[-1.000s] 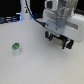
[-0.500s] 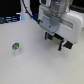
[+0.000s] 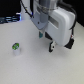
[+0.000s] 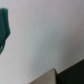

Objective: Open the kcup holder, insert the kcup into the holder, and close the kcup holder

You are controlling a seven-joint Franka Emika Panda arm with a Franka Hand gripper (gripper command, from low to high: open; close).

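Note:
The kcup (image 3: 16, 48), a small white pod with a green top, stands upright on the white table towards the exterior view's left. My gripper (image 3: 39, 35) hangs from the white arm above the table, to the exterior view's right of the kcup and well apart from it. One teal finger (image 4: 4, 30) shows at the edge of the wrist view, with bare table beside it and nothing held. A dark corner (image 4: 67, 78) enters the wrist view; I cannot tell whether it is the kcup holder. The arm hides the table behind it.
The bulky white arm housing (image 3: 61, 24) fills the upper right of the exterior view, with black parts (image 3: 51, 46) hanging below it. Dark clutter (image 3: 10, 20) lies at the back, on the exterior view's left. The table (image 3: 35, 65) is plain white.
The arm has turned; it and the kcup stand about where they were.

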